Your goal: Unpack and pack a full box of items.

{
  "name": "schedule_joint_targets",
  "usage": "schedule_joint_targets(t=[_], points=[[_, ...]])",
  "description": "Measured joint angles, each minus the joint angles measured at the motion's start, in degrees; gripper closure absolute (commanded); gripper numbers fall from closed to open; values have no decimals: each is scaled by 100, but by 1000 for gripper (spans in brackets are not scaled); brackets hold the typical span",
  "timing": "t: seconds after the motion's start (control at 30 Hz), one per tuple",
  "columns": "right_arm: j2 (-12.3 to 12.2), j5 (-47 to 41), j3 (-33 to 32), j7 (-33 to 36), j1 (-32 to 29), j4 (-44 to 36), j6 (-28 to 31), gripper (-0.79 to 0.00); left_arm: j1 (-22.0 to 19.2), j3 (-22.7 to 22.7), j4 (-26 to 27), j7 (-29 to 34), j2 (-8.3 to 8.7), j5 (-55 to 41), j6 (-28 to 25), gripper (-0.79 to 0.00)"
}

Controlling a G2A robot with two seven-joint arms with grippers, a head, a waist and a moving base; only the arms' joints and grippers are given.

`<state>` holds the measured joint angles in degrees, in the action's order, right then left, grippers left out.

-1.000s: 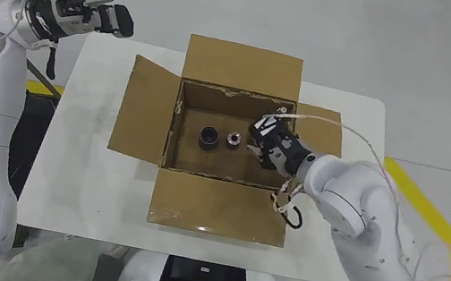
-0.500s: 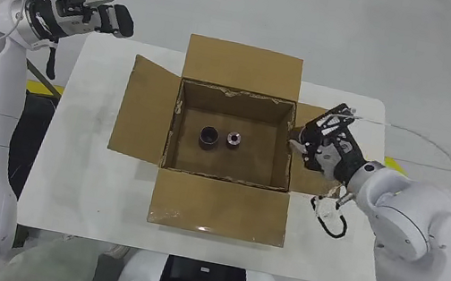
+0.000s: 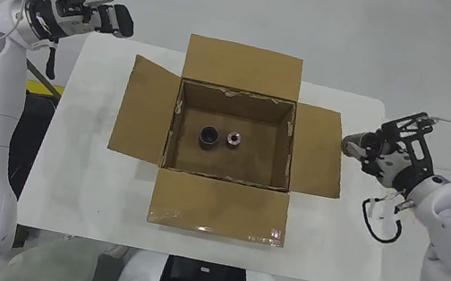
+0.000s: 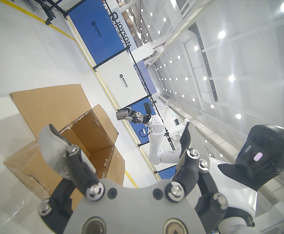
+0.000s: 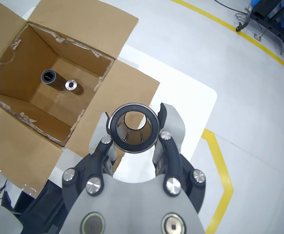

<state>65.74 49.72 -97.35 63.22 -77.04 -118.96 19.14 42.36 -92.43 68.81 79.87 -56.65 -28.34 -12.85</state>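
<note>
An open cardboard box [image 3: 220,199] stands mid-table with its flaps spread out. Two metal cylinders stand on its floor: a dark one [image 3: 208,137] [image 5: 48,76] and a smaller silver one [image 3: 233,140] [image 5: 71,85]. My right gripper [image 3: 359,146] [image 5: 134,133] is shut on a hollow metal sleeve [image 5: 134,130], held above the table just right of the box's right flap. In the left wrist view that sleeve [image 4: 121,115] appears far off beyond the box [image 4: 73,141]. My left gripper [image 3: 118,20] [image 4: 117,138] is open, raised at the table's far left corner.
The white table [image 3: 88,198] has bare room left and right of the box. Yellow floor lines [image 5: 224,168] run past the table's right side.
My right gripper has lifted the metal sleeve out of the box and carried it right, past the right flap. The left arm has stayed still.
</note>
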Motion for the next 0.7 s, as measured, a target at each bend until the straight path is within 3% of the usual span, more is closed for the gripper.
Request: schedule_joint_targets(t=[0.3, 0.7], points=[[-89, -145, -237, -57, 64, 640, 23, 0, 0, 0, 0, 0, 0, 0, 0, -785], [-112, 408, 276, -571, 154, 1157, -483, 0, 0, 0, 0, 0, 0, 0, 0, -785]])
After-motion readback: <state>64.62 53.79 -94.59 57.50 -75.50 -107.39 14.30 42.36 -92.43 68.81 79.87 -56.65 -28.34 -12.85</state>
